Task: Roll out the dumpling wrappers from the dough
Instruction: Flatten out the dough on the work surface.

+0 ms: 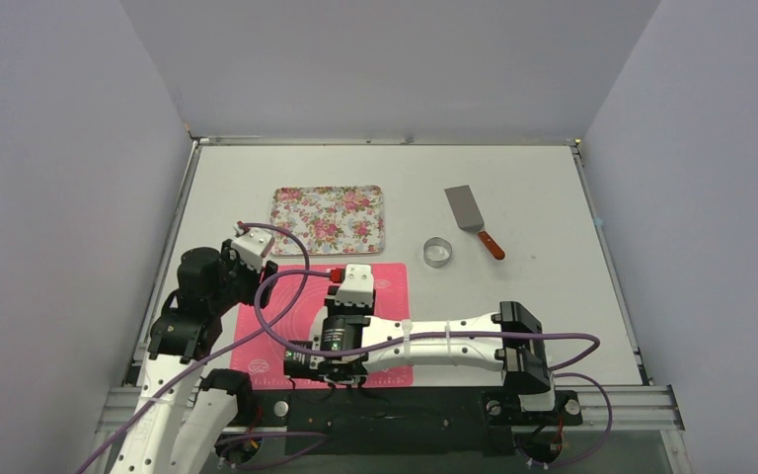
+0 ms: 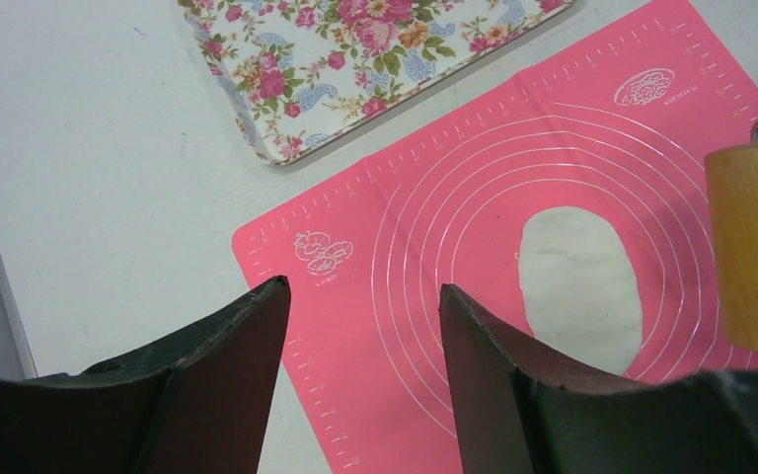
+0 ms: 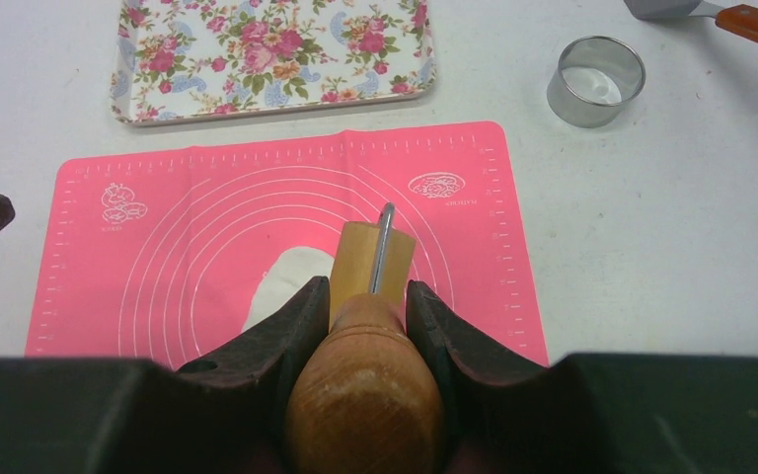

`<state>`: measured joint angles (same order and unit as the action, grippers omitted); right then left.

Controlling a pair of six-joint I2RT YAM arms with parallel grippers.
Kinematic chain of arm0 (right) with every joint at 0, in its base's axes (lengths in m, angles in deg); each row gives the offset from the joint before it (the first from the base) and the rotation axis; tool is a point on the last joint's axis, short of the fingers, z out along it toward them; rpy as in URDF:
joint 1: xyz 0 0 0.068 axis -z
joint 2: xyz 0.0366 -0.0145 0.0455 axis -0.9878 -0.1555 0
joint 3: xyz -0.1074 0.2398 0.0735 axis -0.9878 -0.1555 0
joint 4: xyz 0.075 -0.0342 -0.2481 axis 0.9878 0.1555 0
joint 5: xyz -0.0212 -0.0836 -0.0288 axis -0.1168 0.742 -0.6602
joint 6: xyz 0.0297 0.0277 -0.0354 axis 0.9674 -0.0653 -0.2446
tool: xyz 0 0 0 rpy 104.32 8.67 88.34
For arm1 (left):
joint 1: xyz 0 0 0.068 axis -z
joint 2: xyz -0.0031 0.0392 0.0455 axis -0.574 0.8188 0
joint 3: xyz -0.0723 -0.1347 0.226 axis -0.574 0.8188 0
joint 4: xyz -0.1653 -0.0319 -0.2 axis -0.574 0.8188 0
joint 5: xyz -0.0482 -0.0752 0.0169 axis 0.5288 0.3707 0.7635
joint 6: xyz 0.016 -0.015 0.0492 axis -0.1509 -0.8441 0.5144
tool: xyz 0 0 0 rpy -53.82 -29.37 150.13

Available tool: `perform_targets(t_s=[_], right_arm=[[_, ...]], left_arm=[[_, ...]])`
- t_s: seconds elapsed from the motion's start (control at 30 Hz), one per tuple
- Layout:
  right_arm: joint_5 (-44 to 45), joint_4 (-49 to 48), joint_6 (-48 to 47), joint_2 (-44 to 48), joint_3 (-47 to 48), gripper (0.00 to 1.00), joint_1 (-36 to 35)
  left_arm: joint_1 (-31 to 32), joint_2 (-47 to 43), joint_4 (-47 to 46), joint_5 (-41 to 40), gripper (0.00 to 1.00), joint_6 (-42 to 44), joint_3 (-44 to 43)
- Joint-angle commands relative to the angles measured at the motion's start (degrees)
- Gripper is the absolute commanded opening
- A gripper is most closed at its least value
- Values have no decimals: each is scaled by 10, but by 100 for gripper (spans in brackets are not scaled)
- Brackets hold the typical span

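A flat oval sheet of white dough (image 2: 577,286) lies in the middle of the pink silicone mat (image 2: 434,197). It also shows in the right wrist view (image 3: 286,281), partly hidden behind my fingers. No cut round dumpling wrappers are in view. My right gripper (image 3: 367,291) is shut on the wooden handle of a rolling pin (image 3: 365,385), whose roller (image 3: 370,259) sits at the dough's right edge. In the top view the right gripper (image 1: 341,296) is over the mat (image 1: 395,286). My left gripper (image 2: 362,288) is open and empty above the mat's left edge, also in the top view (image 1: 260,276).
A floral tray (image 1: 328,219) lies just beyond the mat. A small metal ring cutter (image 1: 438,251) stands right of the tray. A metal spatula with a red-brown handle (image 1: 469,212) lies further right. Grey walls close in the table.
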<state>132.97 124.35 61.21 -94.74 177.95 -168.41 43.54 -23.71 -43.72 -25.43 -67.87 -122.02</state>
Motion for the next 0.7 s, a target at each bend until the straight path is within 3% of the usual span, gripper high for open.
perform_targets(t_s=[0.0,0.37,0.67], right_arm=[[45,22,5,15,17,0,-3],[57,-12,27,70,-58,0,-27],[51,-20,-35,39,-8,0,-14]], left_arm=[[-3,-10,-23,-2,55,-4,-3],[-3,-15,-22,-1,55,-3,-3],[-3,-19,-20,-1,55,-2,-3]])
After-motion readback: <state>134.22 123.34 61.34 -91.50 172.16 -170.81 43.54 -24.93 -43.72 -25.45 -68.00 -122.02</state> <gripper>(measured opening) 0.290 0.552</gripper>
